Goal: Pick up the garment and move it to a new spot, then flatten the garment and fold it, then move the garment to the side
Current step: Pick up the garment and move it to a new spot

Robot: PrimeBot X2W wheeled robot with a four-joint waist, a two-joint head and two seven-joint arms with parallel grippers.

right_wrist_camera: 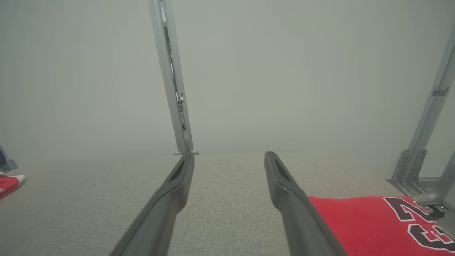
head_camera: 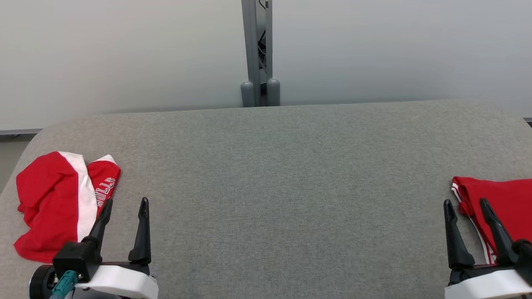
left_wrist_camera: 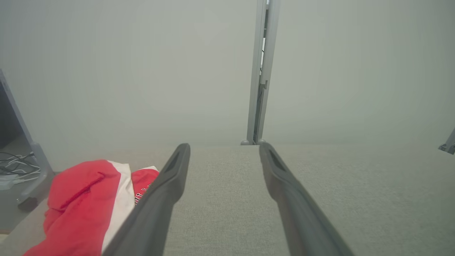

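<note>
Spread wide, empty: left gripper (head_camera: 126, 201), right gripper (head_camera: 465, 202). Beside left gripper, crumpled garment (head_camera: 50, 199) at left edge of table (head_camera: 270, 187). Risks: pinching single layer, dragging it off edge, grabbing folded garment (head_camera: 507, 195) at right instead.

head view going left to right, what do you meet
crumpled red and white garment → left end effector → grey post at the back → second red garment at the right edge
</note>
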